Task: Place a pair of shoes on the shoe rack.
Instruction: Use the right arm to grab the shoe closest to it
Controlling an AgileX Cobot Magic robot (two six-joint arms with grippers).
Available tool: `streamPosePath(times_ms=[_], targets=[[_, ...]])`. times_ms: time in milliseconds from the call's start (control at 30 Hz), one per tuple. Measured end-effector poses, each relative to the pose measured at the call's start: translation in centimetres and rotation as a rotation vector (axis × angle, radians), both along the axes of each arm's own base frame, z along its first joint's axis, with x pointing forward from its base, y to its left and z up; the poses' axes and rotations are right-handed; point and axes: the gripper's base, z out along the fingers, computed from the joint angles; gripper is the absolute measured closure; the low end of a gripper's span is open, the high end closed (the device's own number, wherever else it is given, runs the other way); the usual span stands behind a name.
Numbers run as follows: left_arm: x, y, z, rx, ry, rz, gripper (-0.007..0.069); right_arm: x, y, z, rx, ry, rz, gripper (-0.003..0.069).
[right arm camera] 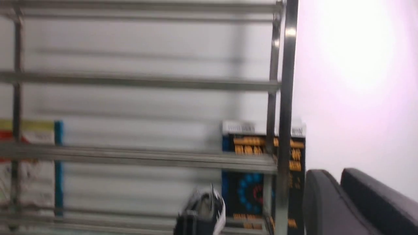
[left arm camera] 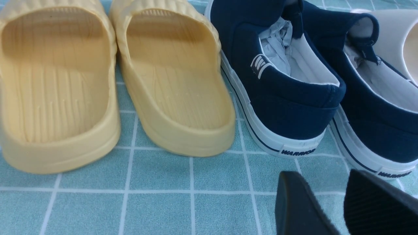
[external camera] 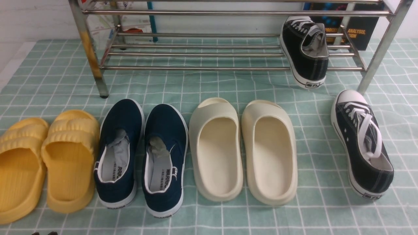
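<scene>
One black sneaker (external camera: 305, 52) with white laces lies on the lower shelf of the steel shoe rack (external camera: 196, 68) at its right end, its heel hanging over the front bar. It shows blurred in the right wrist view (right arm camera: 202, 212). The other black sneaker (external camera: 362, 143) lies on the checked cloth in front of the rack's right leg. My right gripper (right arm camera: 333, 171) is partly open and empty, held up facing the rack's right end (right arm camera: 284, 98). My left gripper (left arm camera: 321, 174) is open and empty, low over the cloth near the heels of the navy slip-ons.
In front of the rack lie a row of yellow slides (external camera: 42, 156), navy slip-ons (external camera: 143, 153) and cream slides (external camera: 245, 147). The rack's left leg (external camera: 89, 52) is stained yellow. A dark book (external camera: 359, 29) stands behind the rack at the right.
</scene>
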Motion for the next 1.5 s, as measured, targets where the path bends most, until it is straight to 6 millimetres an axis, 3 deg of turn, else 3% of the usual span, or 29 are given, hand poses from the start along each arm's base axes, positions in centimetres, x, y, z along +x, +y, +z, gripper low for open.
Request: streamPosePath(times_ms=[100,267,367,467,567,667,733,967,1133,1267,1333,1367,1433,1500], targets=[[0.0,0.0,0.0,0.000,0.000,0.000,0.0386,-0.2,0.1,1.2,-0.014,-0.047,-0.001,0.0551],[0.0,0.0,0.0,0.000,0.000,0.000,0.0386,1.2,-0.1,7.7,-0.082,0.003,-0.057,0.0655],[0.0,0.0,0.0,0.000,0.000,0.000,0.0386,4.1,-0.4,10.8,-0.121,0.129,-0.087,0.0653],[0.0,0.0,0.0,0.000,0.000,0.000,0.0386,7.9,-0.6,12.1,-0.140,0.298,-0.102,0.0651],[0.0,0.0,0.0,0.000,0.000,0.000,0.0386,11.0,-0.9,11.8,-0.138,0.459,-0.106,0.0651],[0.0,0.0,0.0,0.000,0.000,0.000,0.0386,15.2,-0.9,9.6,-0.077,0.799,-0.091,0.0651],[0.0,0.0,0.0,0.000,0.000,0.000,0.0386,16.8,-0.2,8.2,-0.068,0.980,-0.067,0.0651],[0.0,0.0,0.0,0.000,0.000,0.000,0.0386,20.6,4.3,3.7,-0.163,1.500,0.076,0.0650],[0.0,0.0,0.0,0.000,0.000,0.000,0.0386,23.2,6.2,1.4,-0.162,1.689,0.141,0.0618],[0.0,0.0,0.0,0.000,0.000,0.000,0.0386,24.9,6.7,-0.5,-0.162,1.738,0.141,0.0530],[0.0,0.0,0.0,0.000,0.000,0.000,0.0386,25.8,6.8,-1.9,-0.168,1.741,0.139,0.0413],[0.0,0.0,0.0,0.000,0.000,0.000,0.0386,25.9,6.8,-2.0,-0.170,1.741,0.138,0.0405],[0.0,0.0,0.0,0.000,0.000,0.000,0.0386,26.3,6.8,-2.8,-0.200,1.749,0.127,0.0296],[0.0,0.0,0.0,0.000,0.000,0.000,0.0386,26.4,6.8,-2.8,-0.210,1.743,0.123,0.0248]])
